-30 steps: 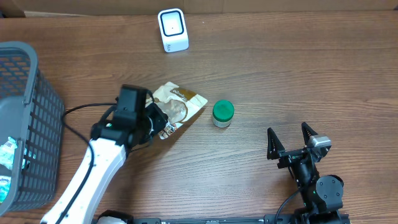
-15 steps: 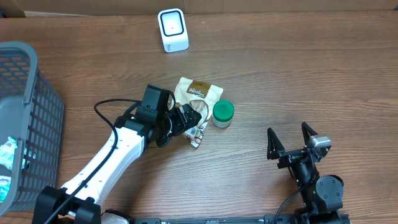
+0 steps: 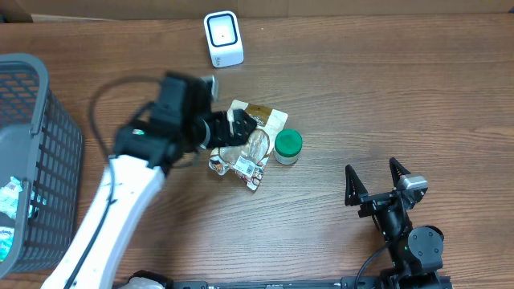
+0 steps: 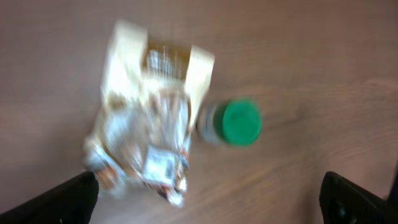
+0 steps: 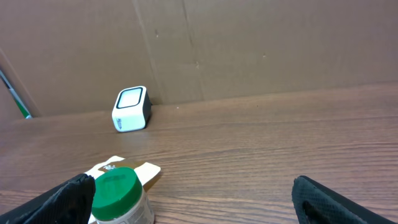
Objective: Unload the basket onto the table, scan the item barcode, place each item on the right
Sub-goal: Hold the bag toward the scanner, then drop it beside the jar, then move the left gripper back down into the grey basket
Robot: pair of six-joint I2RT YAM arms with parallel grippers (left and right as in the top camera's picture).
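- One pouch (image 3: 247,146) lies on the table (image 3: 377,88), just below my left gripper (image 3: 229,130); its jaws are spread wide and hold nothing, and the arm reaches in from 7 o'clock.
- One green-lidded jar (image 3: 287,146) stands just beside the pouch at 3 o'clock.
- One scanner (image 3: 223,38) sits at 12 o'clock and one basket (image 3: 36,160) at 9, both well apart.
- My right gripper (image 3: 371,168) sits at 4 o'clock, wide and empty.

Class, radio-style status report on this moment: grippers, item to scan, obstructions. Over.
Left gripper open, over the pouch. Right gripper open, empty. Pouch lying on table, not at scanner yet. Green-lidded jar close beside pouch.
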